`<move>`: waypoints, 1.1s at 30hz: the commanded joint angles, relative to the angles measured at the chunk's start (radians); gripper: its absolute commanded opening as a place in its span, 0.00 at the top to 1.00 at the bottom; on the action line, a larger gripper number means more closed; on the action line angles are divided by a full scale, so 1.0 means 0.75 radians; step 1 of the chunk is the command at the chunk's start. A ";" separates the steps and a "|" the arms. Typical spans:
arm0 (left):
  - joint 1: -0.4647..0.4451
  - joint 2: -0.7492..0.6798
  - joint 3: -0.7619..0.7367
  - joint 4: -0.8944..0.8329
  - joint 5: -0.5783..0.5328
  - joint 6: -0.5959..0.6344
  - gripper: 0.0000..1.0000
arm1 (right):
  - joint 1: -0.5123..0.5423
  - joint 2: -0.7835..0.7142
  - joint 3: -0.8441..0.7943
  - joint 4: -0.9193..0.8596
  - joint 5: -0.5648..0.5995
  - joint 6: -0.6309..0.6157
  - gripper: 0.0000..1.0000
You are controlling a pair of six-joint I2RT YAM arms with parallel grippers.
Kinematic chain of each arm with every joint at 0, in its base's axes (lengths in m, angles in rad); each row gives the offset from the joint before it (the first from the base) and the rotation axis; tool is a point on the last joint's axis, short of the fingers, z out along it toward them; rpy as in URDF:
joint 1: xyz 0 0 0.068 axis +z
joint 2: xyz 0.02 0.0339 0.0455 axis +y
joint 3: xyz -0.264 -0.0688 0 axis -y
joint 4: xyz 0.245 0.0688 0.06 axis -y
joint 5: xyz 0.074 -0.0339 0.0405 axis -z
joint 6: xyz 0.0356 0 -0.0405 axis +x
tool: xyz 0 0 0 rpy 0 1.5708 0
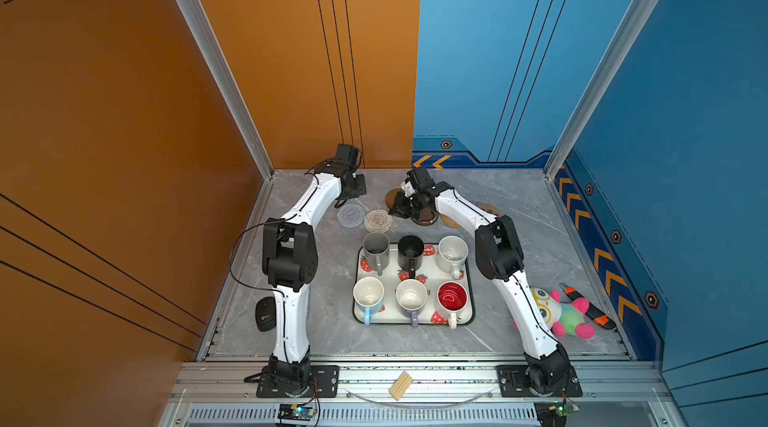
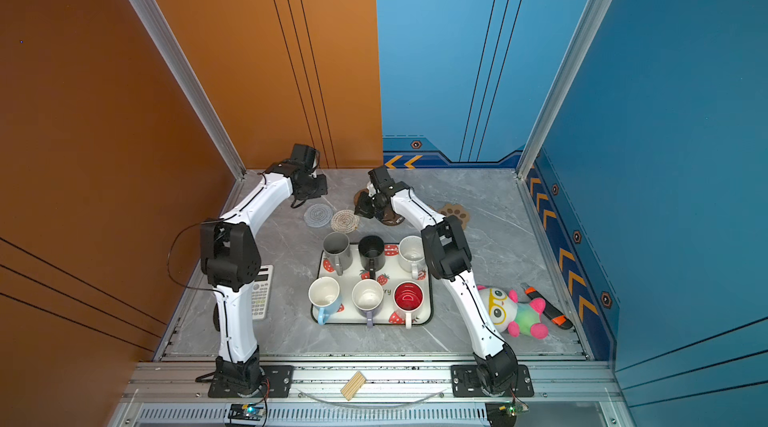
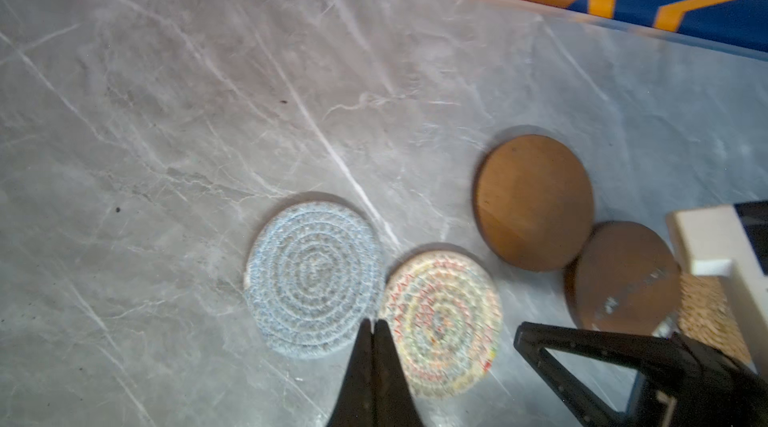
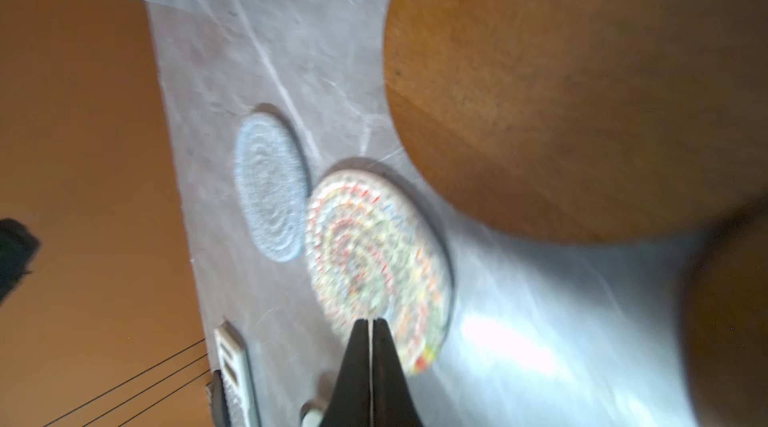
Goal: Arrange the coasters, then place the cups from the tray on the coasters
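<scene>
In both top views six cups [image 1: 410, 295] stood on the tray [image 1: 395, 322], handles toward the near table [image 1: 332, 321] edge; a plush toy [image 1: 561, 312] lay by the outstretched right arm [image 1: 523, 312]. Left wrist view: left hand [image 3: 372, 327] hung closed, empty, near the grey woven coaster [image 3: 313, 279]. Right wrist view: right hand [image 4: 370, 323] hung closed, empty, beside the cream woven coaster [image 4: 374, 262].

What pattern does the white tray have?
Red strawberries on the tray; clearest in a top view.
</scene>
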 commanded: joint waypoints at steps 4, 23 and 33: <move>-0.084 -0.013 -0.091 -0.024 0.125 0.079 1.00 | -0.098 -0.423 -0.373 0.172 0.057 -0.047 1.00; -0.120 0.227 -0.083 -0.025 0.140 0.093 1.00 | -0.183 -0.921 -1.124 0.513 0.132 0.016 0.98; -0.078 0.308 -0.065 -0.025 0.094 0.073 1.00 | -0.186 -0.953 -1.196 0.593 0.104 0.058 0.98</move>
